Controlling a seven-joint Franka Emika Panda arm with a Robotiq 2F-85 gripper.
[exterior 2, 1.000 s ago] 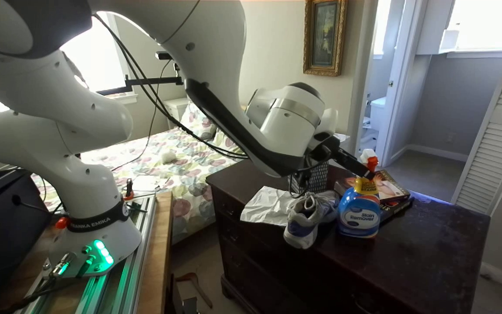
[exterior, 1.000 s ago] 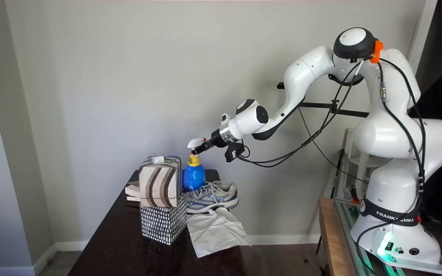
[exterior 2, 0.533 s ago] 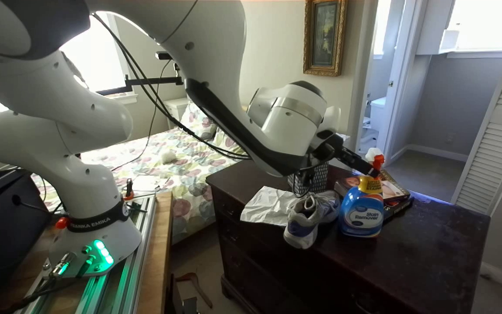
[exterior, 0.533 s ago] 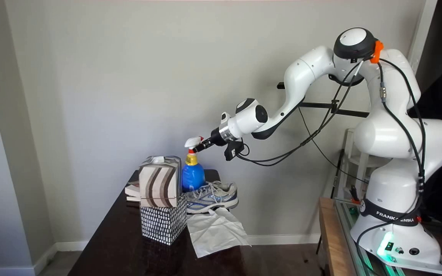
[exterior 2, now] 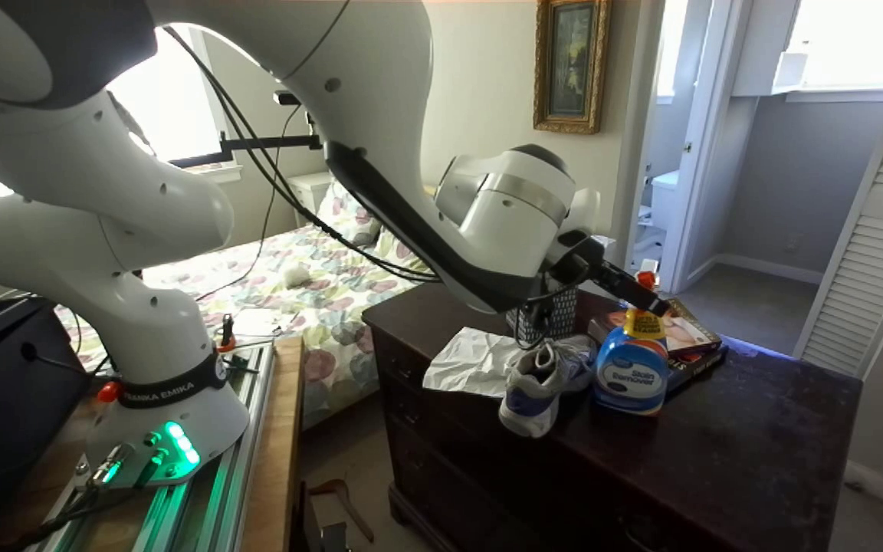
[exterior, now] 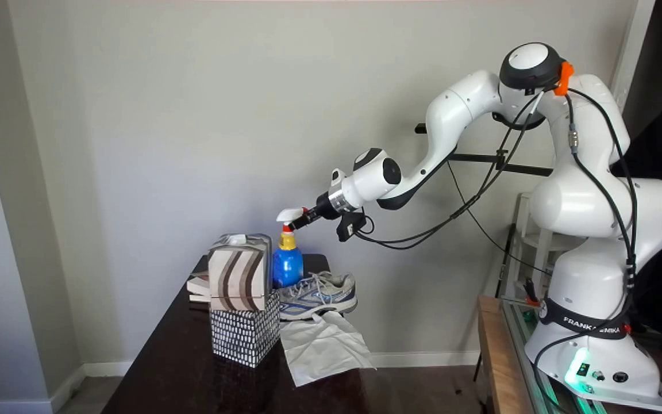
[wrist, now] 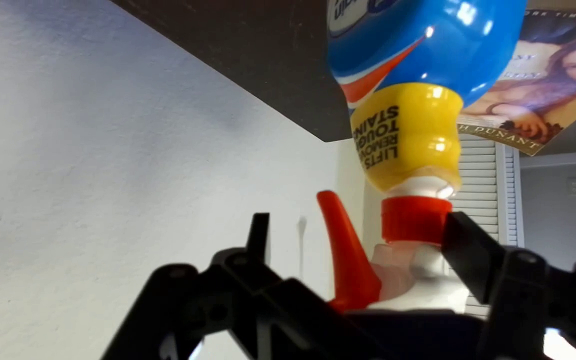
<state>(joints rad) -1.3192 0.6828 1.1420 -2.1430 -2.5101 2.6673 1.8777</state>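
- The gripper point(wrist: 357, 225) was released, its jaws parted about the top of the stain remover bottle point(wrist: 420, 55), which appeared upside down in the wrist view.
- The finger point(wrist: 259, 232) at that picture's left stood clear of the bottle, while the one at its right overlapped the edge of the red collar point(wrist: 414, 217); whether it touched could not be told.
- Between the fingers showed the red trigger point(wrist: 349, 255), with the white spray head point(wrist: 425, 292) partly hidden below it.
- The bottle, blue with a yellow neck point(wrist: 408, 135), stood about upright on the dark dresser point(exterior 2: 763, 452).
- Just beside it sat a white and blue running shoe point(exterior 2: 530, 402), which hid the bottle's foot in an exterior view.
- Near the bottle lay stacked books point(exterior 2: 688, 328), the top cover printed with a woman's portrait.
- A creased white paper point(exterior: 325, 348) next to the shoe hung over the dresser's edge.
- By the paper stood a black and white patterned box point(exterior: 245, 333), topped by a brown-striped packet point(exterior: 236, 279).
- Farther out were a bed point(exterior 2: 311, 287) with a patterned cover, a gilt-framed picture point(exterior 2: 572, 69) on the wall and a louvered door point(exterior 2: 863, 245).
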